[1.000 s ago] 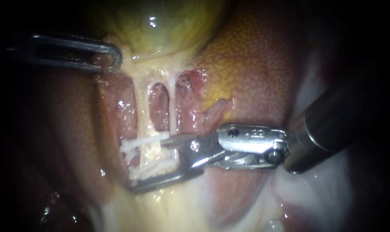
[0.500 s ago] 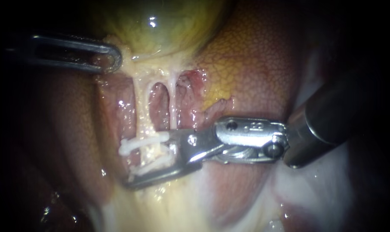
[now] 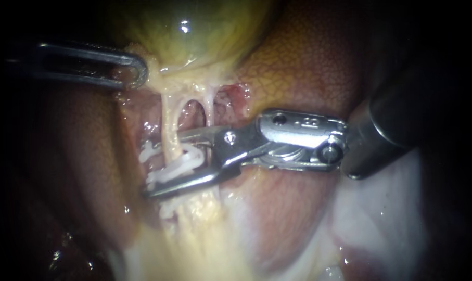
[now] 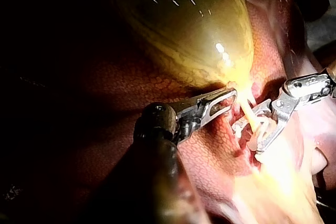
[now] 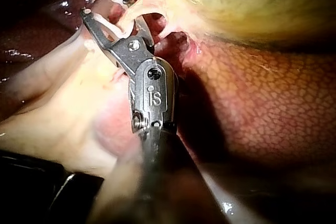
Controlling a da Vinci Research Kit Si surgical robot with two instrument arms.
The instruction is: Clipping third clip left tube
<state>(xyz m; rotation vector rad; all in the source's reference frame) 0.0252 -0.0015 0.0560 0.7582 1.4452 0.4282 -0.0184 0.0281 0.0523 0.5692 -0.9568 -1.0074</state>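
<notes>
Steel right instrument [image 3: 163,165] now higher, jaws straddling left tube [image 3: 168,122]

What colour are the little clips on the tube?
The clips are white; the endoscope view shows them best.

Nothing legible to report — only a small stamped mark [image 3: 309,121] on the right instrument [image 3: 167,164].

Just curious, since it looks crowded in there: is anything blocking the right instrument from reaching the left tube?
Nothing visible does. The right instrument has its open jaws astride the left tube, one jaw on each side. Only white clips sit on the tube there, close to the jaws.
</notes>
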